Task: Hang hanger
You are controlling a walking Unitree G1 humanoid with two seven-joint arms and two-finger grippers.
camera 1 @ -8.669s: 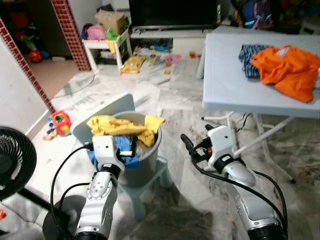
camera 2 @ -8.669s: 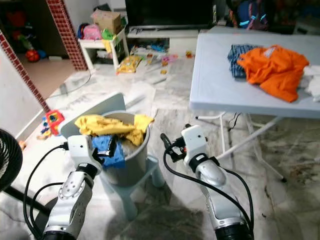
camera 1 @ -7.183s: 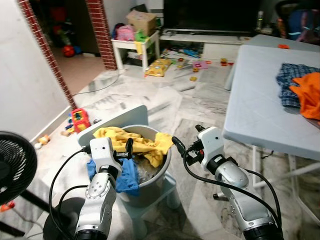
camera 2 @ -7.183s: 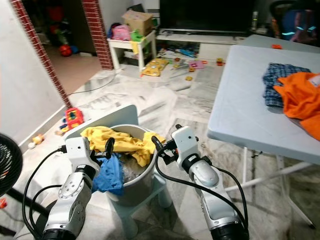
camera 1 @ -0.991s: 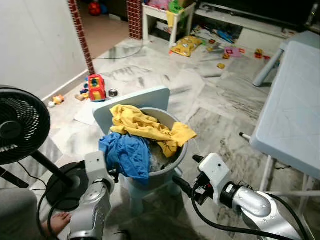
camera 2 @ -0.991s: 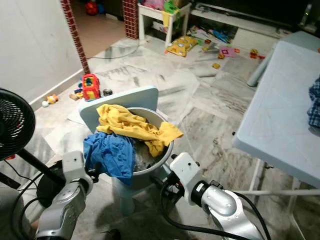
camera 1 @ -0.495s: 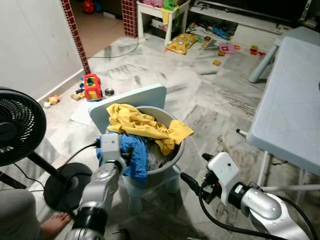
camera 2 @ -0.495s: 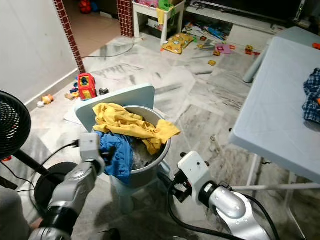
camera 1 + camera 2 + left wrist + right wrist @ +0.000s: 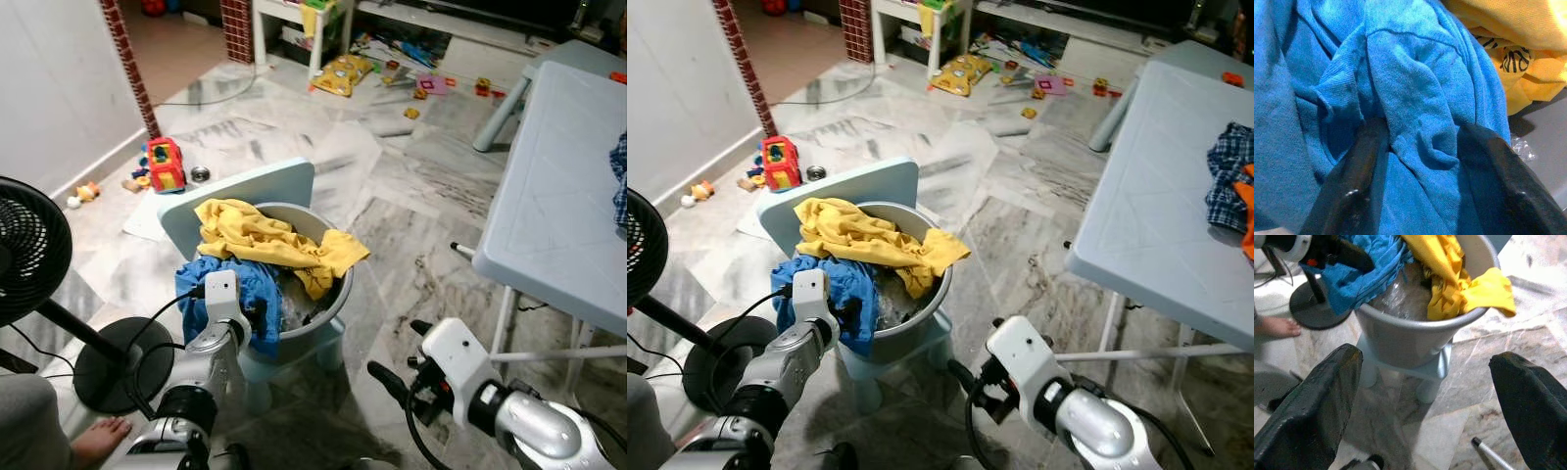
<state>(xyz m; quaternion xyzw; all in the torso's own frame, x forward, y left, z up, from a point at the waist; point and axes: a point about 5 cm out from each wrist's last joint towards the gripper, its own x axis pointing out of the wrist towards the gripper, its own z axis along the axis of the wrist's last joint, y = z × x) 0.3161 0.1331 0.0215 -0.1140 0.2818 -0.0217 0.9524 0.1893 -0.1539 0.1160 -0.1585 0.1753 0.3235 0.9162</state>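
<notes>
Jaws, left gripper [image 9: 1420, 161]: spread moderately, a fold of the blue garment [image 9: 1400, 98] bunched between the two black fingers [image 9: 1359, 181]; cloth lies against both inner faces, but whether it is pinched or only straddled cannot be told; recorded as not closed. Jaws, right gripper [image 9: 1422, 396]: wide apart, nothing between them; it hangs low over the marble floor [image 9: 392, 211], aimed at the grey bucket [image 9: 1410, 338] from the side.

Layout: bucket stands on a small pale-blue stool [image 9: 294, 357]; a pale-blue board [image 9: 245, 191] leans behind it; yellow garment [image 9: 265, 240] draped across the top and over the rim; blue garment hangs over the rim on the robot's left side, directly in front of the left gripper.

Task's thing: no hanger can be made out in any view; it may lie under the clothes in the bucket, or elsewhere; undetermined. No rail or hook to hang it on is visible either.

Relation for the coming move: left arm is at the bucket rim, touching cloth; right arm is clear of it, lower and to the right; the left is much the nearer. Judgement: a hanger's long axis cannot be given until the cloth is lifted.

Other: black fan [image 9: 24, 250] at far left; white folding table [image 9: 558, 196] to the right; a person's bare foot [image 9: 98, 436] near the fan base.
</notes>
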